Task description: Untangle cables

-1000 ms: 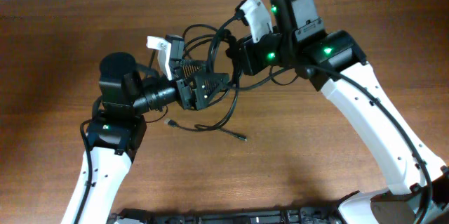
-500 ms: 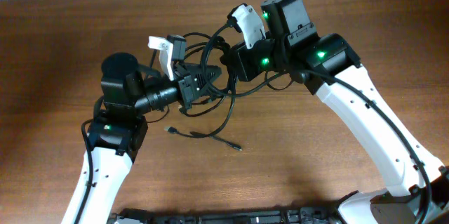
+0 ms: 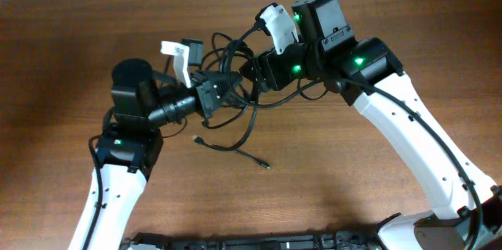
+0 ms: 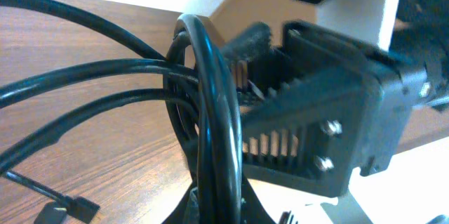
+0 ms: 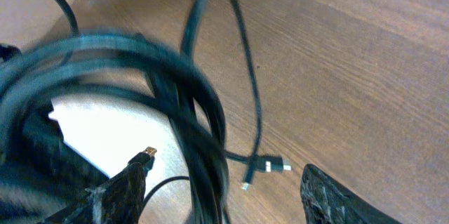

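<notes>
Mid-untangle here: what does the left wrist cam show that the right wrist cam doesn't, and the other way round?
Only the left wrist view: the left gripper shut on the cables, with the right gripper's ribbed finger close up.
Only the right wrist view: the right gripper open, fingers wide apart with strands running loosely between them, a silver-tipped plug lying on the wood, and a gold-tipped plug beside the bundle.
Both: the looped black bundle and the wooden table.
</notes>
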Action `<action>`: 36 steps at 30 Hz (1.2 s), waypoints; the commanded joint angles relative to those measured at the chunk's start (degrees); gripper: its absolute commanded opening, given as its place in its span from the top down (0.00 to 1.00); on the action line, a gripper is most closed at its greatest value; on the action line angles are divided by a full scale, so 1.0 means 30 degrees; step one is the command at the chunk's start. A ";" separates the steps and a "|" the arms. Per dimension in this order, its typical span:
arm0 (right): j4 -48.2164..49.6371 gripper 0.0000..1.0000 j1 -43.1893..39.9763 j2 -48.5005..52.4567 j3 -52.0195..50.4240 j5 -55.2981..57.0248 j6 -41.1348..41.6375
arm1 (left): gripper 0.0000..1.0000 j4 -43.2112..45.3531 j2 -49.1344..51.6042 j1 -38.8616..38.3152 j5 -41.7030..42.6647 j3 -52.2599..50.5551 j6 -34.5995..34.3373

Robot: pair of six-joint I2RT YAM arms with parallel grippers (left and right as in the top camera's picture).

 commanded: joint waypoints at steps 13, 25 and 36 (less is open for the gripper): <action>-0.0124 0.38 -0.0495 -0.0131 -0.0044 -0.1559 -0.1231 | 1.00 -0.0197 -0.0284 0.0627 0.0080 0.0146 -0.0699; -0.0153 0.81 -0.0474 -0.0117 -0.0051 -0.2419 -0.1362 | 1.00 0.1792 -0.0284 0.0634 0.1887 0.0146 -0.2222; -0.0299 0.96 -0.0488 -0.0117 -0.0051 -0.2280 -0.1377 | 1.00 0.1122 -0.0284 0.1093 0.0758 0.0146 -0.2251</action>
